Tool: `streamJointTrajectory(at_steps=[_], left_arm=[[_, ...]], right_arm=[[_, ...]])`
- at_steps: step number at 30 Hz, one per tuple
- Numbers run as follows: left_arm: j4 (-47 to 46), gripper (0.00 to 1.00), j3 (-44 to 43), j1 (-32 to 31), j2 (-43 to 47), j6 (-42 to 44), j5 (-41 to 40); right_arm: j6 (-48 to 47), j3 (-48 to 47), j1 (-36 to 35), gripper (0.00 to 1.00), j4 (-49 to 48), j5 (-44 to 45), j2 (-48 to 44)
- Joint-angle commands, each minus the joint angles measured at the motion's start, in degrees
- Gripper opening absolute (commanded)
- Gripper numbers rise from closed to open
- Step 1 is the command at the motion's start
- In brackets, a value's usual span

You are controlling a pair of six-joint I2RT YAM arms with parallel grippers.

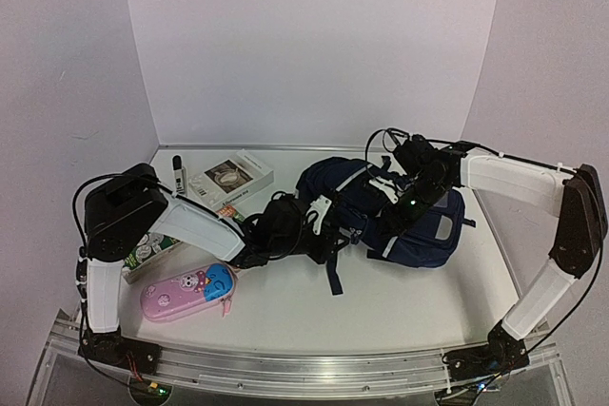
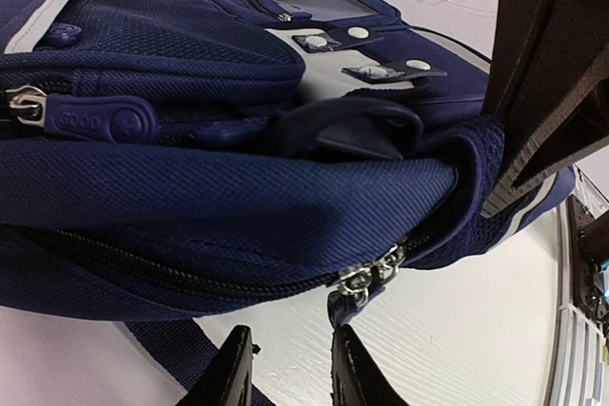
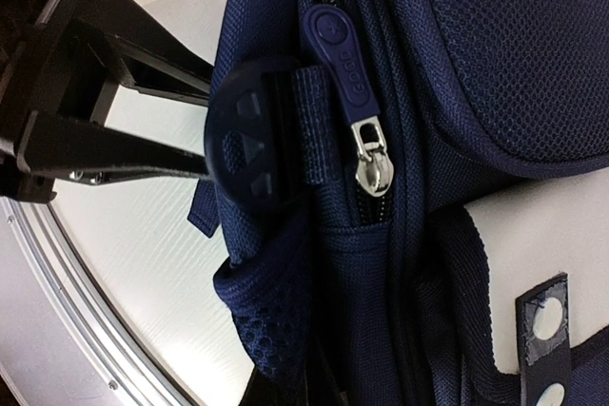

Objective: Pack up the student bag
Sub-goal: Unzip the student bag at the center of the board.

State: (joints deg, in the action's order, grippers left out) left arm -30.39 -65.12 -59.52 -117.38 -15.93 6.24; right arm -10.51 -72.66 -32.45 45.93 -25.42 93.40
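The student bag, a large navy backpack with grey stripes, lies on its side in the middle-right of the table. My left gripper sits at its left end, low over the table. In the left wrist view the left gripper stands open, and the blue pull tab of the main zip's two metal sliders hangs just above its right finger. My right gripper reaches over the bag from the right. Its fingers are apart, their tips at a navy plastic buckle at the bag's side, beside a front zip pull.
A pink-and-blue pencil case lies front left. Behind it sit a white box, a black marker, an orange-edged book and a green-printed item. A strap trails toward the front. White walls enclose three sides.
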Motion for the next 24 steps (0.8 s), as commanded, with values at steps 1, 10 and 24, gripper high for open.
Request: streamJointTrajectory(at_steps=[1,10,24], left_arm=[[-2.5,0.29,-0.9,-0.9,-0.1,1.5,-0.1],[-1.8,0.29,-3.9,-1.8,-1.5,3.0,-0.4],[-3.2,0.11,-3.6,-1.8,-1.3,2.3,-5.7]], right_arm=[[0.6,-3.5,-0.3,0.00,-1.6,-3.4,-2.1],[0.6,-3.3,-0.4,0.00,-1.6,-3.9,-2.1],[0.6,-2.6,-0.4,0.00,-1.5,-4.4,-2.6]])
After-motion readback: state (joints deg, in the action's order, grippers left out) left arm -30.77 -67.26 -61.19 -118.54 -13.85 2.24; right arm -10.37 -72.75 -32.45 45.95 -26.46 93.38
